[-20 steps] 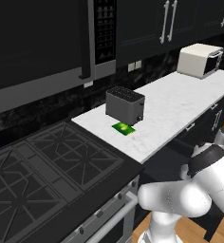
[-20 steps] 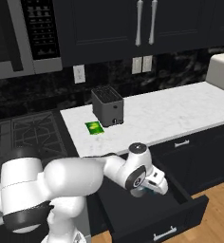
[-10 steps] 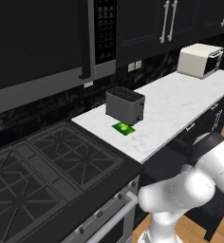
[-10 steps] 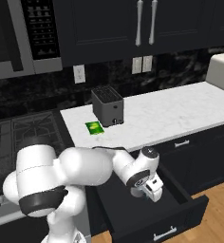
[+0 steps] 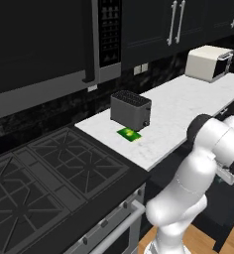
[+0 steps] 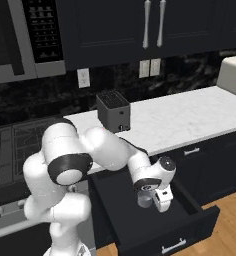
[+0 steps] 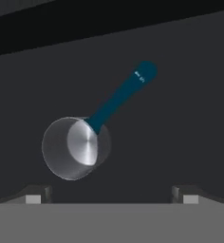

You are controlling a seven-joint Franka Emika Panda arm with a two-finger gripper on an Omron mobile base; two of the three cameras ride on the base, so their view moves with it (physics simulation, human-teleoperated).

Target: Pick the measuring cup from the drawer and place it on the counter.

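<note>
The measuring cup [image 7: 77, 147] has a shiny silver bowl and a dark teal handle [image 7: 123, 95] pointing up and right in the hand view. It lies on the dark floor of the open black drawer [image 6: 190, 227]. My gripper [image 7: 112, 197] hangs open just above it, with the fingertips [image 7: 38, 195] spread wide and nothing between them. From the right base view the gripper [image 6: 159, 200] reaches down into the drawer beside the greyish cup [image 6: 144, 201]. The white marble counter [image 6: 190, 115] [image 5: 188, 106] runs above the drawer.
A black toaster [image 5: 131, 110] [image 6: 113, 111] stands on the counter with a small green item [image 5: 129, 134] in front of it. A white appliance [image 5: 208, 63] [image 6: 235, 75] sits at the far end. The black gas stove [image 5: 49, 178] lies to the left.
My arm has swung and lowered the hand deeper into the open drawer, closer to the measuring cup. The drawer and the things on the counter have not moved.
</note>
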